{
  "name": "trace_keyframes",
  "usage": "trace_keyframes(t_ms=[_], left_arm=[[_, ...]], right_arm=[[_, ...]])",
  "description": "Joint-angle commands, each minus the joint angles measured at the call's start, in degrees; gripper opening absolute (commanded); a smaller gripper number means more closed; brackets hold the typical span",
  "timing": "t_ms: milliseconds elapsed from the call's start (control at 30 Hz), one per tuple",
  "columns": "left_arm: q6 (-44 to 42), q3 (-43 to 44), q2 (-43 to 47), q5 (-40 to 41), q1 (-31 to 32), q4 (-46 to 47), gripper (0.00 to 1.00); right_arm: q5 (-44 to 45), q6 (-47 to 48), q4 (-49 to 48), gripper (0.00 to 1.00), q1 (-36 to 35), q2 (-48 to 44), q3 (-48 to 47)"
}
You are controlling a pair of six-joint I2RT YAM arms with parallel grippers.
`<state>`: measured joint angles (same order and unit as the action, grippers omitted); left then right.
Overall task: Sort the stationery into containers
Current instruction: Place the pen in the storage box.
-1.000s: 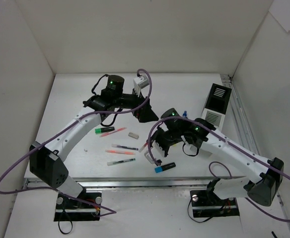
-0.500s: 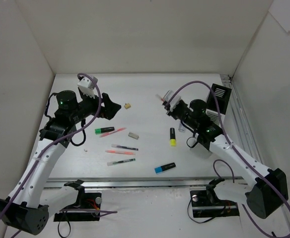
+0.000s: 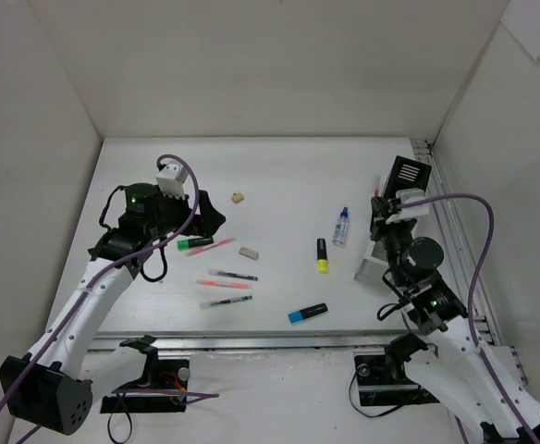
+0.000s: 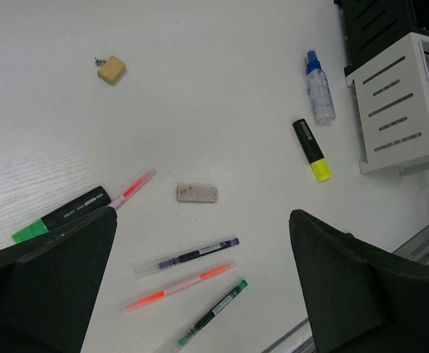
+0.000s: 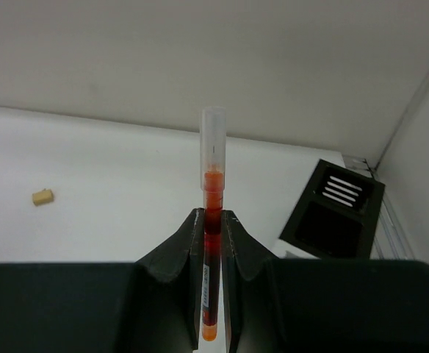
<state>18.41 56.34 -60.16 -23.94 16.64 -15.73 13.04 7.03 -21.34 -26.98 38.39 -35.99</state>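
- The right gripper [image 5: 213, 246] is clamped shut on a red pen [image 5: 212, 198], held upright with its clear cap on top (a pose that, I'd guess, suits dropping it end-first into a compartment).
- That arm stands at the right side of the table, with the pen raised just beside the black section of the organizer [image 3: 406, 178]. The pen is not yet inside any compartment.
- The left gripper [image 4: 200, 283] hangs wide open over the loose items and holds nothing. My guess is that it is poised to choose among the pens below.
- Beneath it a purple pen [image 4: 198, 253], an orange pen [image 4: 181, 285] and a green pen [image 4: 211, 312] lie roughly parallel, with a pale eraser [image 4: 197, 193] just beyond them.
- A green-tipped marker [image 4: 60, 215] and a pink pen [image 4: 130, 187] lie close together by the left finger.
- Nearer the organizer, a yellow highlighter [image 4: 311, 149] and a blue-capped bottle [image 4: 319, 86] lie near each other but apart.
- A tan eraser [image 4: 112, 69] sits alone toward the far side, and a blue highlighter [image 3: 307, 313] lies by the near edge.
- The tabletop [image 3: 288, 171] is white, matte and faintly grained, with a metal rail [image 3: 251, 340] along its near edge.
- Plain white panels [image 3: 270, 65] wall the space in on three sides, under even light.
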Motion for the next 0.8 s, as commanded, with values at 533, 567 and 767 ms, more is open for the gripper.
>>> trace_keyframes(t_ms=[533,567,767], left_arm=[[-1.45,-2.46,0.40,0.12,-0.38,5.09,0.99],[-1.54,-2.63,0.40,0.13,-0.38,5.09,0.99],[-1.98,-2.72,-0.13,0.83,-0.91,4.48,1.00]], right_arm=[[11.74,4.14,-6.78,0.00,2.98,-1.92,13.92],[11.83,4.14,-7.13,0.00,3.16,-1.31,14.36],[13.76,1.24,-6.96,0.00,3.96,-0.51,16.03]])
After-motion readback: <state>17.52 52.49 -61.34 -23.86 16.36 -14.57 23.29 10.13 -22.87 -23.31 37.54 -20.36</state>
